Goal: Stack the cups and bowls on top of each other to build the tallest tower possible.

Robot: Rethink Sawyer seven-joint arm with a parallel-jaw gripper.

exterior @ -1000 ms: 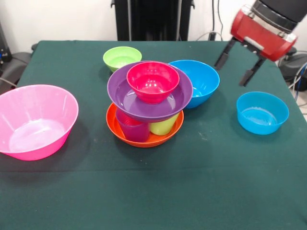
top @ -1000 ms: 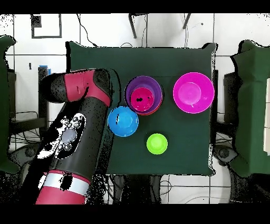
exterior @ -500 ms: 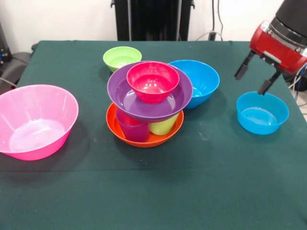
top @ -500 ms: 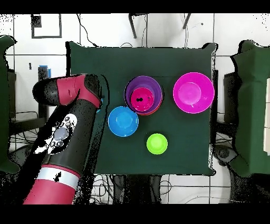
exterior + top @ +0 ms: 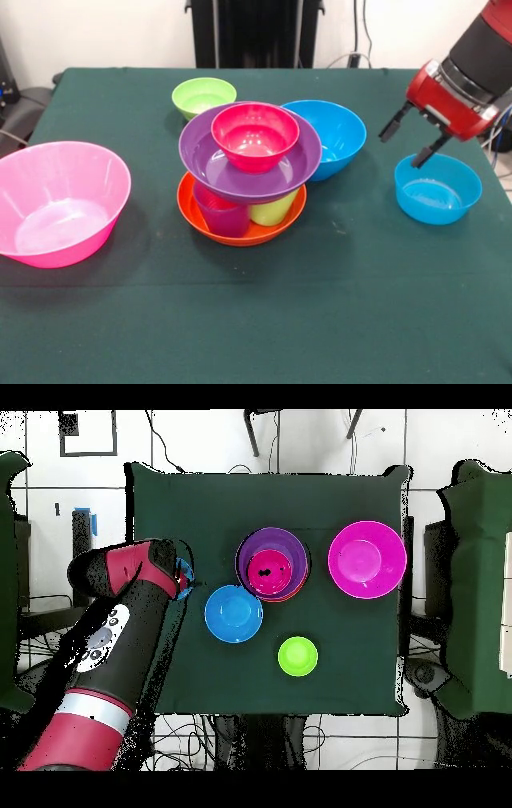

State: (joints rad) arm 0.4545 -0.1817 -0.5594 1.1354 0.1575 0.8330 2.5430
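The tower stands mid-table: an orange bowl [image 5: 240,230] holds a purple cup [image 5: 222,218] and a lime green cup [image 5: 272,210]. On these rests a purple bowl [image 5: 244,170] with a small red bowl [image 5: 254,134] inside. My gripper [image 5: 406,140] hangs open and empty just above the far left rim of the small light blue bowl [image 5: 438,188]. In the overhead view the red arm [image 5: 130,574] covers most of that light blue bowl [image 5: 185,571]. The tower [image 5: 272,564] shows from above as a purple ring around red.
A big blue bowl [image 5: 330,136] touches the tower's right side, also seen as the blue bowl [image 5: 234,613]. A small green bowl [image 5: 203,96] sits behind the tower, and a big pink bowl [image 5: 60,200] stands at the left. The table's right edge is close to the light blue bowl.
The gripper has travelled right and down, from the right of the big blue bowl to the light blue bowl's rim. It stayed open. No bowl or cup moved.
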